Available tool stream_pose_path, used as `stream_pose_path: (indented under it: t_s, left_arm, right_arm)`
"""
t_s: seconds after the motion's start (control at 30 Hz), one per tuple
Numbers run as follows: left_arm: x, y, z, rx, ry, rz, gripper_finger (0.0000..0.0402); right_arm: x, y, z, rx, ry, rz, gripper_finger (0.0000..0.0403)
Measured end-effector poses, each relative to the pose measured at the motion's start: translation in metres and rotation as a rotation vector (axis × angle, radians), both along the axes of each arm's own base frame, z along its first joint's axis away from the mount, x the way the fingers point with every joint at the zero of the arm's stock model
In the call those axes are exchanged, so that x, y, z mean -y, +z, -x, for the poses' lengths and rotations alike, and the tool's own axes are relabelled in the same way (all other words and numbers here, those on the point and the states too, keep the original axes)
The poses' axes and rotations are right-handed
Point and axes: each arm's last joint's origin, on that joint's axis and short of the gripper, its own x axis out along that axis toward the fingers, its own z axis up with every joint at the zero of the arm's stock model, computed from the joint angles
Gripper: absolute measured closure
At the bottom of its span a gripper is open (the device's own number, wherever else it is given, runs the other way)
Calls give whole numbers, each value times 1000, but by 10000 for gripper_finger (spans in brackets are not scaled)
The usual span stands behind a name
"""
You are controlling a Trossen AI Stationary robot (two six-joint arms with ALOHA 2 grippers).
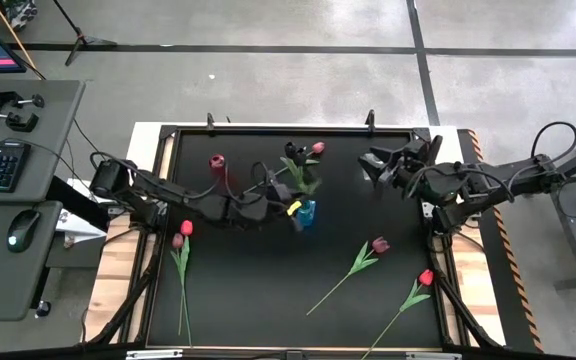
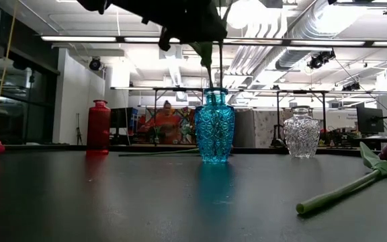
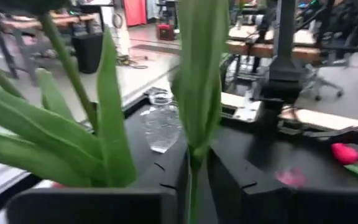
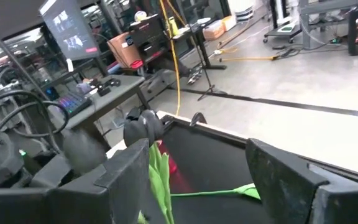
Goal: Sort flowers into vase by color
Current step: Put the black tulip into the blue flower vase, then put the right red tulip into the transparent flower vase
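My left gripper (image 1: 284,205) reaches from the table's left to the blue vase (image 1: 306,213) and is shut on a tulip's green stem (image 3: 193,171). In the low view it hangs above the blue vase (image 2: 214,126). Tulip heads, one dark (image 1: 295,151) and one maroon (image 1: 318,147), show beyond the vase, with leaves (image 1: 298,175). A red vase (image 1: 217,162) stands to the left and a clear vase (image 2: 302,132) to the right. My right gripper (image 4: 197,193), open and holding nothing, waits near the far right (image 1: 378,166). My left gripper pinches the tulip's stem (image 3: 193,163) between its two fingers (image 3: 232,180), just below the leaves (image 3: 197,74). The fingers come level from the table's left and lie across the stem. The stem stands upright and runs down (image 2: 209,67) into the blue vase's mouth (image 2: 214,92).
Loose tulips lie on the black mat: a red one (image 1: 186,228) and a maroon one (image 1: 178,241) near the left edge, a dark one (image 1: 379,244) right of centre, and a red one (image 1: 426,277) near the right front. A person (image 2: 166,121) is in the room behind.
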Motion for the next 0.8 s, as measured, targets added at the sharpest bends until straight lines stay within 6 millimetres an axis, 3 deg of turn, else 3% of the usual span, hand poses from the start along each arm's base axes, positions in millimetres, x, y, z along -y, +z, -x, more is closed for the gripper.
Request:
stream_pose_path:
  t_s: [0.2, 0.4, 0.63, 0.8]
  left_arm:
    - [2, 15, 6, -7, -66, 151, 283]
    - [6, 40, 26, -83, -167, 266, 230]
    - [12, 58, 64, -204, -195, 295, 216]
    - [9, 83, 89, -130, -220, 407, 216]
  right_arm:
    - [0, 0, 1, 14, -9, -14, 146]
    - [0, 0, 0, 11, -1, -16, 146]
    - [0, -3, 1, -48, 7, 27, 146]
    - [3, -3, 1, -63, 19, 29, 146]
